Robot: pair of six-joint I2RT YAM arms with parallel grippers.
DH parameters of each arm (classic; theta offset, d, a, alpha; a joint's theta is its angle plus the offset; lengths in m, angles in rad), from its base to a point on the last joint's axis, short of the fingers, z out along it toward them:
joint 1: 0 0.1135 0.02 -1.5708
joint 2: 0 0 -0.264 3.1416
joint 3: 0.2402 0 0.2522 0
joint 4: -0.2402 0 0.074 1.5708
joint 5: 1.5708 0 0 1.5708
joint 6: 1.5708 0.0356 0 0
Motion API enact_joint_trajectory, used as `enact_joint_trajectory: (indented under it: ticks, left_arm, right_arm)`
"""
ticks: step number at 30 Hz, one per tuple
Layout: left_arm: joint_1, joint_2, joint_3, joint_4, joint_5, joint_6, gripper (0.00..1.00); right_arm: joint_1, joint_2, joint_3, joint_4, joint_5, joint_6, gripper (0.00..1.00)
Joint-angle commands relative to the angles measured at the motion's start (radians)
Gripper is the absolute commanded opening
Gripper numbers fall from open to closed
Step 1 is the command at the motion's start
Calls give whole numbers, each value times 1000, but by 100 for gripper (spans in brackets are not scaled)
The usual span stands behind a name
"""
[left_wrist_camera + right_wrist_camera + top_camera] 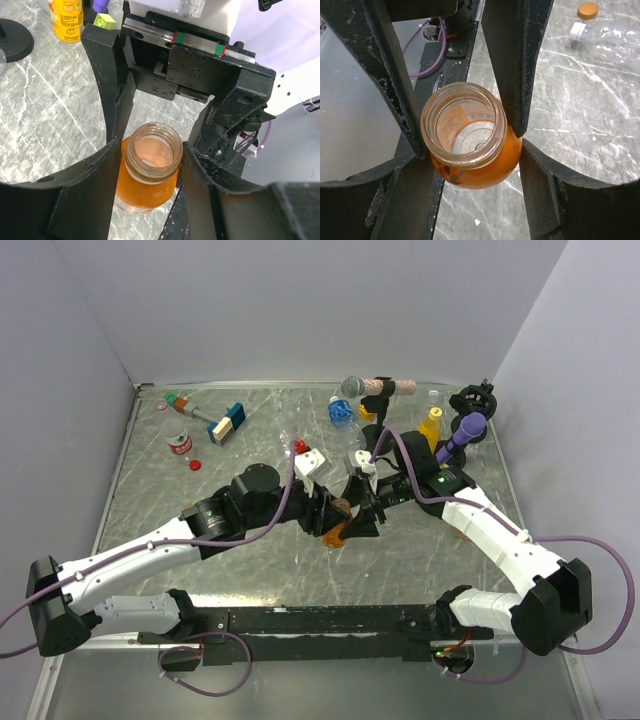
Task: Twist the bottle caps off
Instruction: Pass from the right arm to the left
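Note:
A squat orange bottle [147, 185] is held up above the table's middle [335, 533], its wide mouth open with no cap on it. My left gripper [152, 150] is closing on it, one finger on each side of the neck. My right gripper [470, 152] holds the same bottle [480, 172] lower down at the body, crossing the left one. In the top view the two grippers, left [335, 512] and right [365, 508], meet over the bottle. A loose orange cap [587, 9] lies on the table behind it.
A clear bottle [615, 40] with a white cap [577, 31] lies near the orange cap. At the back stand a yellow bottle [430, 425], a blue-labelled bottle [340, 412], and grey [352, 387] and purple [465, 430] microphones. A red-labelled bottle [178, 440], red cap [195, 464] and blue-and-tan block [228, 423] sit back left.

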Motion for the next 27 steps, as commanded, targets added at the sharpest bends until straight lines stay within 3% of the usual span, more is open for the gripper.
enact_joint_trajectory:
  ticks: [1,6,13,15,19,20,22,27]
  left_arm:
    - [1,21,52,3,7,17,53]
    - [0,32,51,12,24,24,49]
    - [0,20,45,-4,22,29,13]
    - [0,6,32,-12,15,27,8]
    - [0,-47,-17,-12,-25,17,4]
    - [1,-64,-27,-17,-38,15,4]
    - [3,-93,-44,-38,-64,10,4]
    - [17,-182,-78,-144,-192,0,2]
  right_arm:
    - [-3,3,17,14,-43,-24,16]
    - [-3,8,17,14,-41,-24,17]
    - [-3,11,18,20,-31,-7,23]
    - [-6,8,17,34,-26,12,31]
    - [-23,-8,10,69,-9,77,86]
    - [-32,-15,9,75,-5,87,93]
    - [-50,-29,9,77,5,97,99]
    - [-136,-46,30,17,26,52,99]
